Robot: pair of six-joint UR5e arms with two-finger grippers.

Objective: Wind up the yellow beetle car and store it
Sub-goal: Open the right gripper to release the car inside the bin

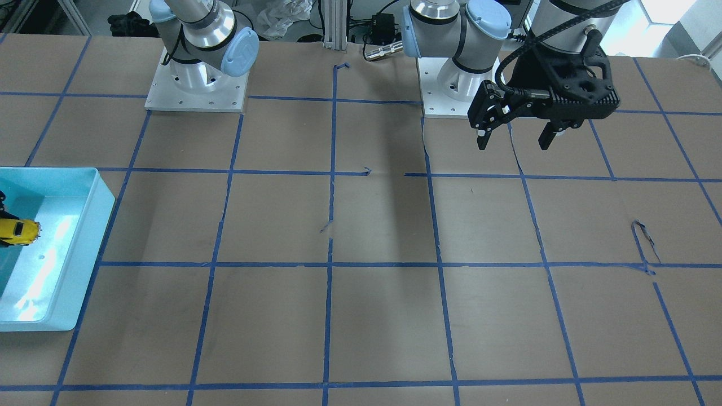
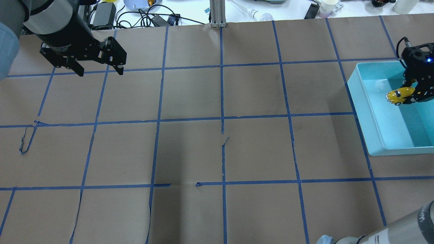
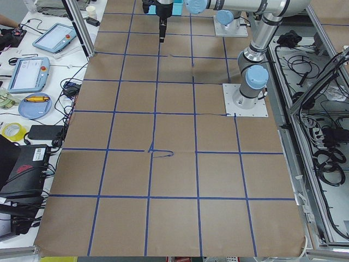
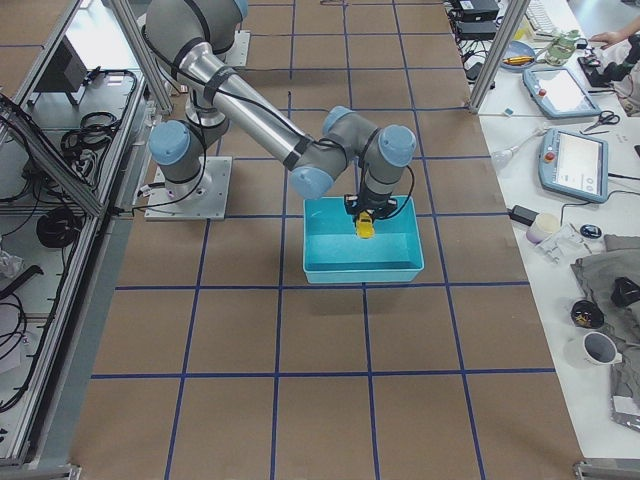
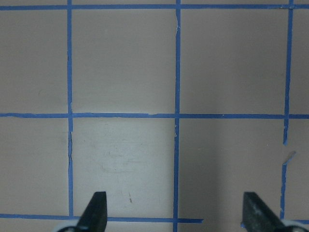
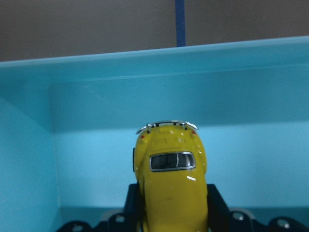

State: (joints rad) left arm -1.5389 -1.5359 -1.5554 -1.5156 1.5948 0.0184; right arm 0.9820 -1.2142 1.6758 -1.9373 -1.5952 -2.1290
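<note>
At the right edge of the overhead frame, the right gripper [image 2: 409, 92] clamps the yellow beetle car [image 2: 400, 95] between its fingers above the light-blue bin [image 2: 359, 101], while at upper left the left gripper [image 2: 101, 72] hangs spread wide and empty over the paper-covered table [image 2: 217, 152]

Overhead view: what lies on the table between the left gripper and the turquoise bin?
Nothing but brown paper with blue tape lines separates left gripper and turquoise bin, per the overhead view.
</note>
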